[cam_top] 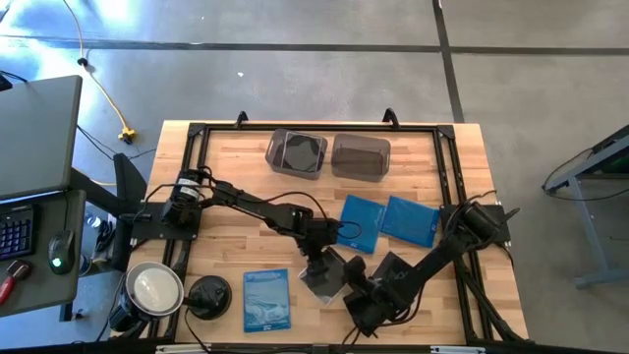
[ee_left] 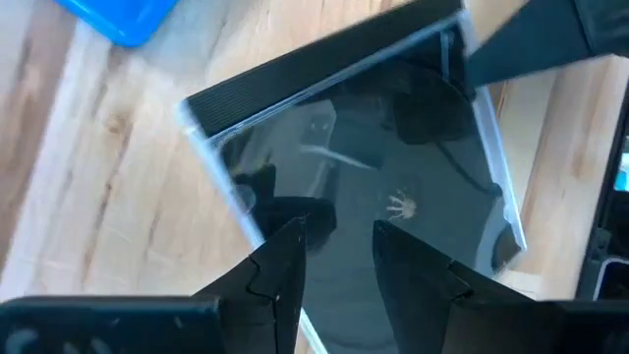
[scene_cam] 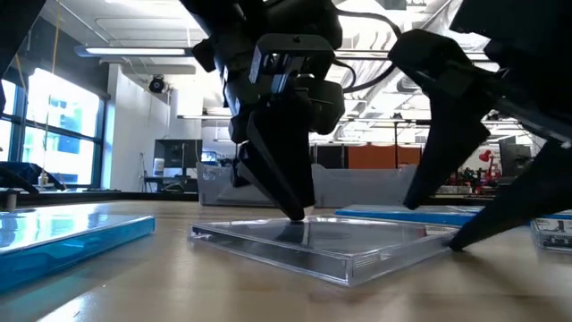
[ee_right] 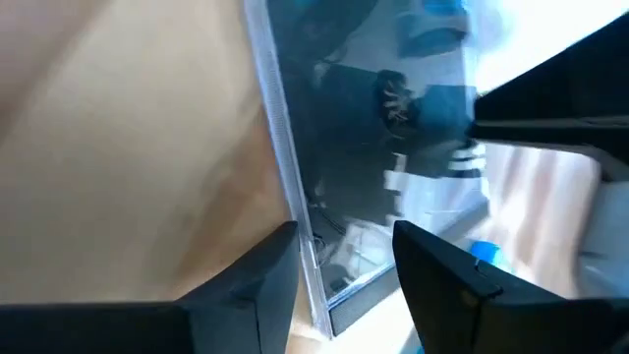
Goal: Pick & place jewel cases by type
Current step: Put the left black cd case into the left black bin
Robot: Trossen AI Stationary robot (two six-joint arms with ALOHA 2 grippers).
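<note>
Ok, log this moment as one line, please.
left gripper open, on clear jewel case | right gripper open, straddling its edge | case flat on table

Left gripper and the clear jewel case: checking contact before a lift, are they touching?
Touching. The low view shows the left gripper tips meeting the clear jewel case top.

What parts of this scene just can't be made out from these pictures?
- High view: most of the clear jewel case lies under both arms.
- Low view: what lies right behind the left gripper; the gripper itself blocks it.
- High view: what the left tub holds; its smoky walls obscure it.
</note>
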